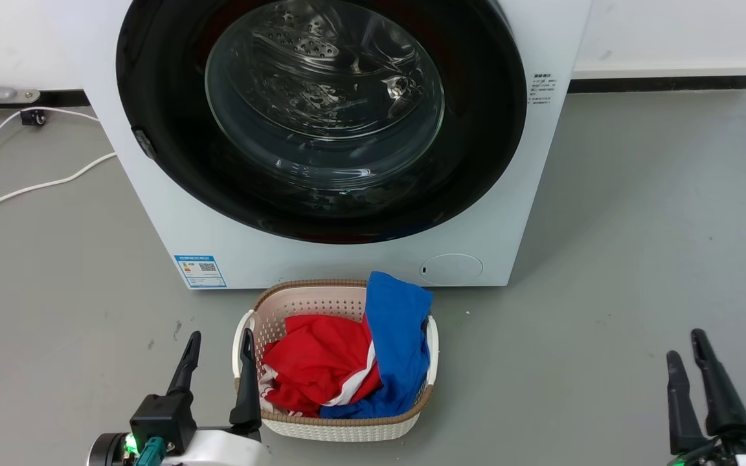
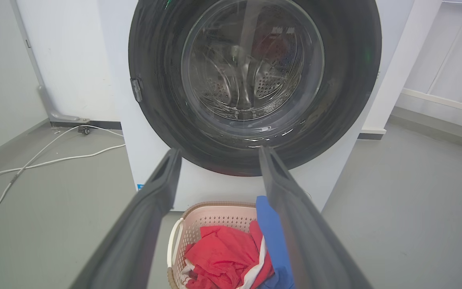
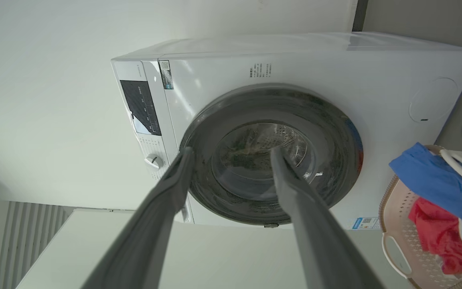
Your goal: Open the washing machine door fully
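The washing machine door (image 1: pixel 321 110) is a large glossy black disc with a clear glass bowl in its middle, lying flat against the white washer front; the door (image 2: pixel 255 80) also fills the upper left wrist view, and the door (image 3: pixel 273 154) appears turned sideways in the right wrist view. A small latch tab (image 1: pixel 144 144) sits on the disc's left rim. My left gripper (image 1: pixel 219 353) is open low at the left, beside the basket and well short of the door. At the lower right, my right gripper (image 1: pixel 685 353) is open, far from the washer.
A pale woven laundry basket (image 1: pixel 285 304) with red and blue clothes stands on the grey floor just in front of the washer. White cables (image 1: pixel 36 188) lie on the floor to the left. A round white filter cover (image 1: pixel 451 269) sits low on the washer front.
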Robot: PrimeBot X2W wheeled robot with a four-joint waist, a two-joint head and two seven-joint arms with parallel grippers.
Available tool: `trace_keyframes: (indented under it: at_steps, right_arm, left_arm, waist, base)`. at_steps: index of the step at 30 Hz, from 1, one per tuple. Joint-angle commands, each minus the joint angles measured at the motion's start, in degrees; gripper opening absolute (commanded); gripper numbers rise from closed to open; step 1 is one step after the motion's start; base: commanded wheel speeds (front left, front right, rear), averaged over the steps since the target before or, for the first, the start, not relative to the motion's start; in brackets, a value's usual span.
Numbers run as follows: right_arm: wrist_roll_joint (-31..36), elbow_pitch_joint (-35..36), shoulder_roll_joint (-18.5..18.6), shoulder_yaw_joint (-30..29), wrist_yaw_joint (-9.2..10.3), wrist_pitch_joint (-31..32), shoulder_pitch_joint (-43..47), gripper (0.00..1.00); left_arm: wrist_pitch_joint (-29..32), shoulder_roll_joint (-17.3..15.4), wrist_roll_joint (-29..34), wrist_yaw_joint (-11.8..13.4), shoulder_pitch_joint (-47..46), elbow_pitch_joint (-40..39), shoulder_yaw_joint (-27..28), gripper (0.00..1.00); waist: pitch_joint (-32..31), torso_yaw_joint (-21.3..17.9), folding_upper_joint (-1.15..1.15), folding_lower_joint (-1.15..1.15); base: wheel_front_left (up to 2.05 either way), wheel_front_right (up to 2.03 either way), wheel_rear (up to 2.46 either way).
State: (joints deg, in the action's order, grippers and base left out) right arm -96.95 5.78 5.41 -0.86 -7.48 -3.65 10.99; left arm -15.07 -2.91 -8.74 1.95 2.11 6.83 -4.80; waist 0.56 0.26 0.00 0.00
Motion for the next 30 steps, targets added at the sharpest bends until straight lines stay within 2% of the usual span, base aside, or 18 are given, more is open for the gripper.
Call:
trace_keyframes:
  at_steps: [1, 5, 6, 7, 16, 24, 30]
  right_arm:
    - [-0.9, 0.4, -0.4, -0.6, -0.02, 0.8, 0.4, 1.00]
    - [-2.2, 0.5, -1.2, -2.3, -0.02, 4.4, 0.7, 1.00]
    - [-1.6, 0.6, -1.3, -2.4, -0.02, 5.1, 0.7, 0.60]
    - [-1.2, 0.6, -1.4, -2.7, -0.02, 5.6, 0.8, 0.00]
    - [0.7, 0.4, -2.3, -4.1, -0.02, 6.9, 0.4, 0.00]
    - [0.8, -1.1, -2.5, -8.0, -0.02, 6.7, -3.7, 0.00]
    - [0.4, -5.0, 0.2, -13.7, -0.02, 8.6, -11.3, 0.00]
  left_arm:
    - [-0.2, 0.0, 0.1, -0.1, 0.5, 0.0, 0.1, 1.00]
    - [-0.2, 0.0, 0.0, -0.2, 0.7, -0.1, 0.1, 1.00]
    - [-0.2, 0.0, 0.1, -0.2, 0.6, -0.1, 0.1, 1.00]
    - [-0.2, 0.0, 0.1, -0.2, 0.6, -0.1, 0.1, 1.00]
    - [-0.2, 0.0, 0.7, 0.2, 0.5, -0.4, 0.0, 1.00]
    - [-0.2, 0.0, 1.1, 0.1, -1.1, -0.9, -0.2, 1.00]
    - [-0.2, 0.0, 1.9, 0.3, -2.8, -2.0, -0.3, 1.00]
  waist:
    - [0.0, 0.0, 0.00, 0.00]
    - [0.0, -0.1, 0.00, 0.00]
    - [0.1, -0.1, 0.00, 0.00]
    - [0.1, -0.1, 0.00, 0.00]
    - [0.5, -0.1, 0.00, 0.00]
    - [2.4, 0.2, 0.00, 0.00]
    - [5.6, 0.8, 0.00, 0.00]
  base:
    - [0.00, 0.00, 0.00]
    - [0.00, 0.00, 0.00]
    - [0.00, 0.00, 0.00]
    - [0.00, 0.00, 0.00]
    - [0.00, 0.00, 0.00]
    - [0.00, 0.00, 0.00]
    - [0.00, 0.00, 0.00]
